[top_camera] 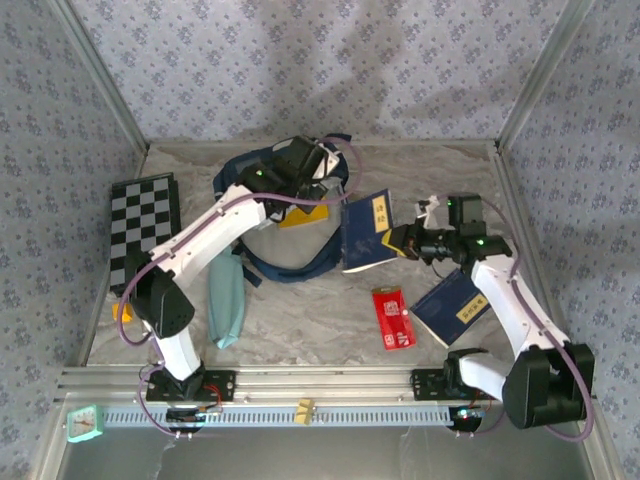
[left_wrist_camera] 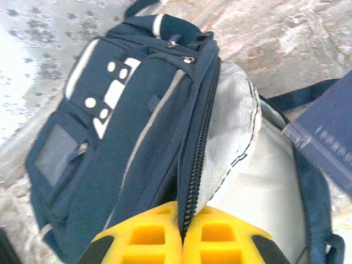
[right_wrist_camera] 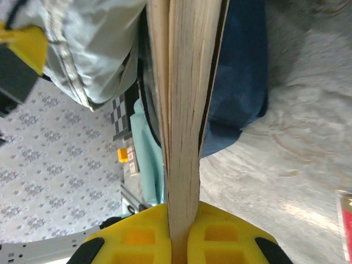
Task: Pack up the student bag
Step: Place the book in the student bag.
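Marbled bench [top_camera: 300,320]: left hand [left_wrist_camera: 182,228] pinches the student bag [left_wrist_camera: 126,126] by its zip edge, right hand [right_wrist_camera: 182,231] clamps a book [right_wrist_camera: 184,110]; a slipped pinch could shut the opening.

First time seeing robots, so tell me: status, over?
Left claw shut on flap of student bag. Right claw shut on navy book, beside bag. Aside: red packet, teal pouch.

Top external: high behind the arm bases [top_camera: 185,385], facing down over the whole table [top_camera: 300,310]; left wrist: close, past its fingers [left_wrist_camera: 148,237] onto the student bag [left_wrist_camera: 126,126]; right wrist: close, along the book [right_wrist_camera: 184,110] between its fingers [right_wrist_camera: 137,237], same bag beyond.
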